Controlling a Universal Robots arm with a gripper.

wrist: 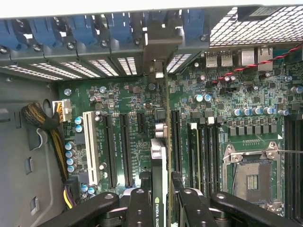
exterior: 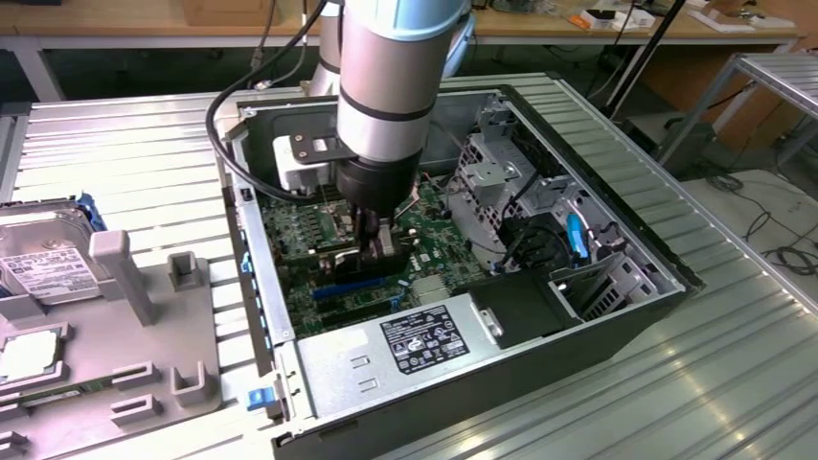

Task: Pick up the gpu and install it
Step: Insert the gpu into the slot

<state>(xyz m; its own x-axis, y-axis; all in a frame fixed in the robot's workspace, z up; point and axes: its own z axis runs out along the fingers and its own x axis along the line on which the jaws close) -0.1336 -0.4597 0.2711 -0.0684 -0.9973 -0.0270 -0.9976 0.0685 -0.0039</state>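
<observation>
gripper clamped on the gpu, held edge-on at lower centre of wrist view, over the motherboard slots. in ext view arm reaches down into open pc case, frame centre.

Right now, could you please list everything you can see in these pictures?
computer case: one, black, open, on the metal table
motherboard: one, green, inside the case
gpu: one, dark card seen edge-on, held upright over the motherboard slots
power supply: one, silver with a label, at the case's near edge
hard drive: one, silver with white label, in the grey holder at the exterior view's left
grey holder: one, beside the case
metal table: one, ribbed, silver
hand: one, black, shut on the gpu
</observation>
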